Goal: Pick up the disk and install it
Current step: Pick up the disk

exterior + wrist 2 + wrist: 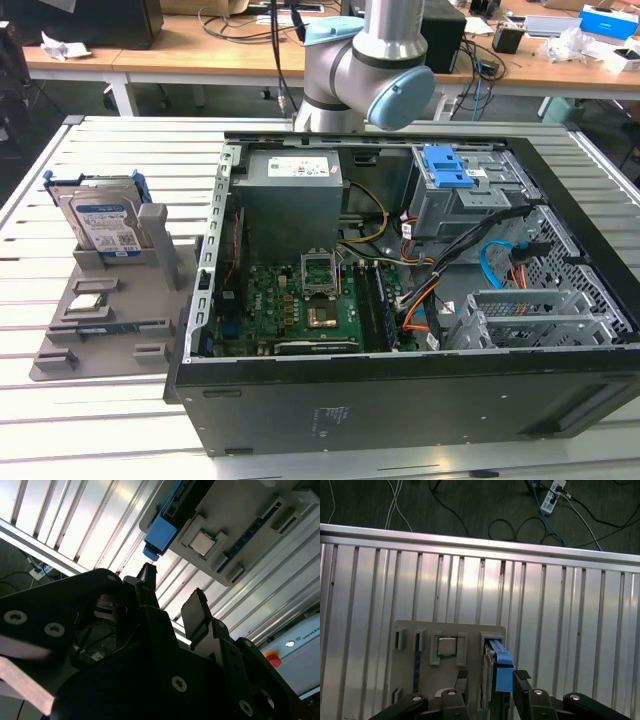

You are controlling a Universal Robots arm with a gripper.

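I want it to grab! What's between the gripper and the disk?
Nothing. In the second wrist view the gap between the gripper and the disk is bare.

Exterior view high, angled down over slatted table (pixel 100 430), first wrist view straight down, second oblique, both sharing grey holder (pixel 405 675).

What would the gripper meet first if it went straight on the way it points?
Most likely the disk, standing on edge in the grey holder, right in line with the open gripper. Depth is unclear, so this is a best guess.
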